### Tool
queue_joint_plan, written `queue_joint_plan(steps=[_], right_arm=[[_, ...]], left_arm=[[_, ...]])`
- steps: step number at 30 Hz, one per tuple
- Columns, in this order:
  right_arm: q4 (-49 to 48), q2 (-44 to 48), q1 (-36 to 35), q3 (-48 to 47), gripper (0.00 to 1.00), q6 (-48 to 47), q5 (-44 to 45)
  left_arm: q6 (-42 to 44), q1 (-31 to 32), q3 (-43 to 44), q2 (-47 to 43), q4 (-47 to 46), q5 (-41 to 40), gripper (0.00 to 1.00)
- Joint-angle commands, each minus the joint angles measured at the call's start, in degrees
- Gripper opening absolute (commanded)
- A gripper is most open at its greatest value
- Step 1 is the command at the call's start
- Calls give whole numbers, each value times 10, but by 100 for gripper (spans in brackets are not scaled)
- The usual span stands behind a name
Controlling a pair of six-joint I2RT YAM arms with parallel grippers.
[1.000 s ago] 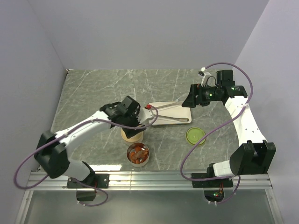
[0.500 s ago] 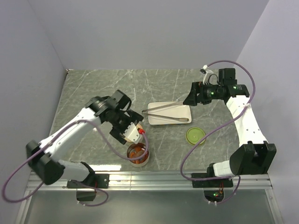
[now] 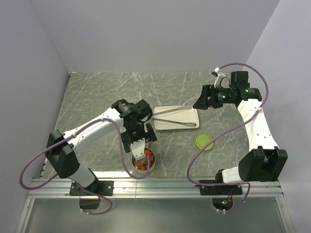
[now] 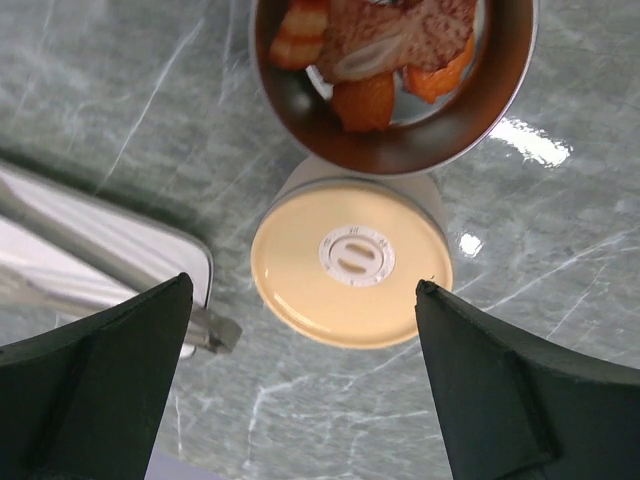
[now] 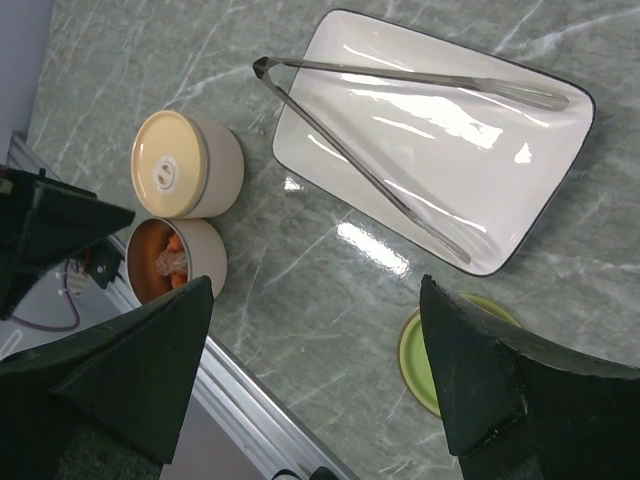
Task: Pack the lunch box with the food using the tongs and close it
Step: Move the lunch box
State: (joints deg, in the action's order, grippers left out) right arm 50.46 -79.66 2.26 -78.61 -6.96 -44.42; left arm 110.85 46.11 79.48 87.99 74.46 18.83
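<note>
- Grey-green marble tabletop (image 3: pixel 97 97), plain pale walls, and both arms hang over it with nothing in them.
- Left gripper (image 4: pixel 302 290) is spread wide and empty above the tan-lidded pot (image 4: pixel 350 260), just beside the open pot (image 4: pixel 290 115) holding the food (image 4: pixel 365 100).
- Right gripper (image 5: pixel 315 285) gapes too, high over the plate (image 5: pixel 500 150), where the tongs (image 5: pixel 360 161) lie untouched.
- Plate looks bare of food, so packing seems done. The green lid (image 3: pixel 203 141) lies apart, so closing is left.
- Tan-lidded pot's contents are hidden, and the left wrist view cuts off part of the open pot.
</note>
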Motion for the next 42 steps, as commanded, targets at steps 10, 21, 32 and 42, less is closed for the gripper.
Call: queue_joint_plan(steps=[10,21,32,42], right_arm=[[6,-14,8,-15,89,-9,-15],[12,-21,10,-8,88,-15,-17],[19,-28,15,-8,88,-24,-21],[24,-32,17,-9,87,-27,-21]], left_arm=[[18,47,-79,12,-33,-40,99],[-6,57,-86,47,-68,-49,99],[-27,61,-88,83,-77,-72,99],[-85,53,-88,119,-112,-109,99]])
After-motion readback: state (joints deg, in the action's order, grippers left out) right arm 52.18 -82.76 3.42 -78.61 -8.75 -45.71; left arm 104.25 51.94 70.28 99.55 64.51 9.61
